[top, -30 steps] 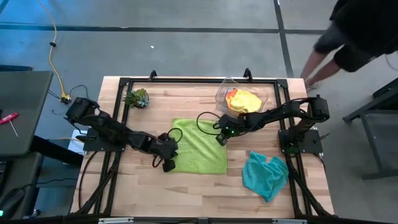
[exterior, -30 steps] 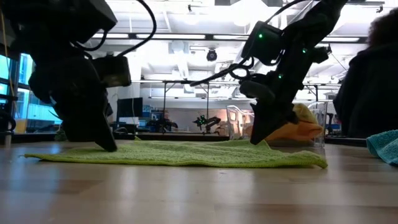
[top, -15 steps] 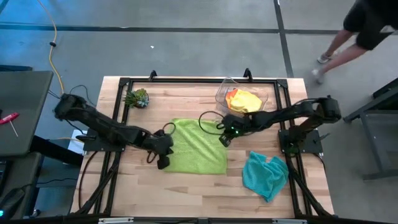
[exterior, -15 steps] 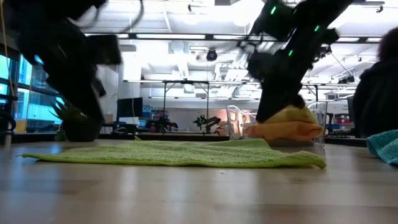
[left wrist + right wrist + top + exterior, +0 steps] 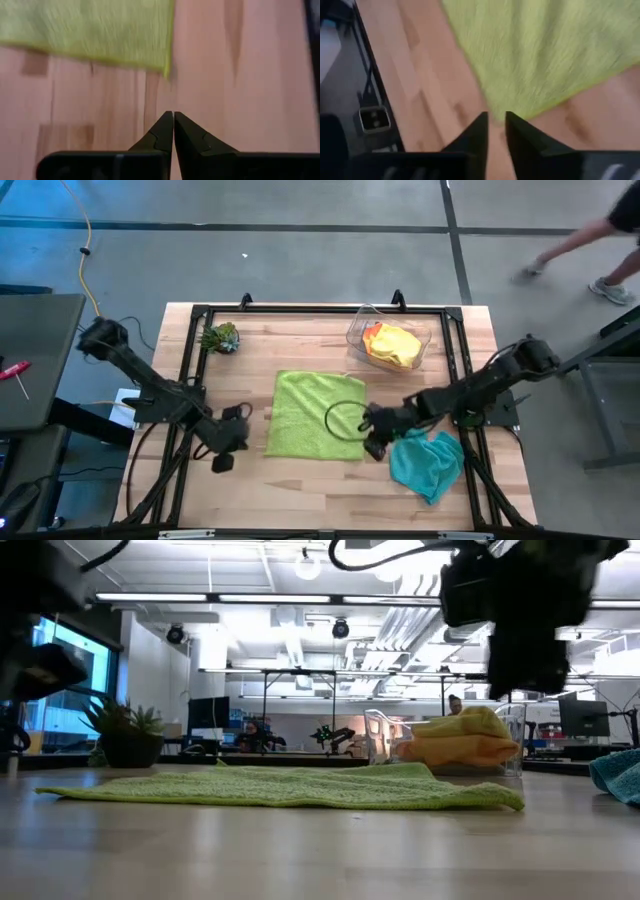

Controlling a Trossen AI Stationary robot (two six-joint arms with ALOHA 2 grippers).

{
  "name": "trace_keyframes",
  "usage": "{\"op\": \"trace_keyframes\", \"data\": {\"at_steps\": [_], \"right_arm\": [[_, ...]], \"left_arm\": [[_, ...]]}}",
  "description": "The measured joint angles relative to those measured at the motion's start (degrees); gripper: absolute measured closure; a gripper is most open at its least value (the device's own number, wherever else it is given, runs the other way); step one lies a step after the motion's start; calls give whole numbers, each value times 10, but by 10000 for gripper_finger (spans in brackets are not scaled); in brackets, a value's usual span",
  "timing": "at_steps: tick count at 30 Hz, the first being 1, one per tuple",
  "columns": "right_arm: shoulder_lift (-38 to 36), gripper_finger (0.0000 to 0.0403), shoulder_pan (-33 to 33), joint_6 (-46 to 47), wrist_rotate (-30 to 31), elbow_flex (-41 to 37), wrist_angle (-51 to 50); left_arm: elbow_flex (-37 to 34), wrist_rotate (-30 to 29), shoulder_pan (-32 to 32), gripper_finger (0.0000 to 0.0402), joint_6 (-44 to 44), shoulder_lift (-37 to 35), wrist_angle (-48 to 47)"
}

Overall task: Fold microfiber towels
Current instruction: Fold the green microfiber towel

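Note:
A lime green towel [image 5: 315, 415] lies spread flat on the middle of the table, also seen as the lime towel [image 5: 290, 788] in the low view. My left gripper [image 5: 222, 452] hovers shut over bare wood off the towel's near left corner [image 5: 167, 70]. My right gripper [image 5: 378, 442] hovers by the towel's near right corner, its fingers slightly apart with nothing between them, the green cloth [image 5: 540, 50] just ahead of it. A crumpled teal towel [image 5: 428, 462] lies right beside it. Yellow and orange towels [image 5: 392, 342] sit in a clear bin.
The clear bin [image 5: 357, 327] stands at the table's far right of centre. A small spiky plant [image 5: 220, 337] stands at the far left. A black frame [image 5: 300, 310] rims the table. A person walks past beyond the far right corner [image 5: 600, 240].
Both grippers have risen off the lime towel. My left gripper has drawn away from its near left corner toward the table's left edge. My right gripper has swung from the towel's far right corner toward the near edge. The towel has stayed flat.

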Motion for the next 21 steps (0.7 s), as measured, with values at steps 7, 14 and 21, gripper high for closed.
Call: {"op": "trace_keyframes", "data": {"at_steps": [7, 14, 21], "right_arm": [[72, 210, 46, -12, -20, 69, -81], [110, 164, 46, -24, -5, 106, -154], [102, 163, 55, -55, -46, 70, -156]], "left_arm": [[-4, -25, -26, 324, 82, 32, 24], [2, -23, -26, 216, 164, 100, 112], [55, -60, -23, 178, 235, 200, 99]]}}
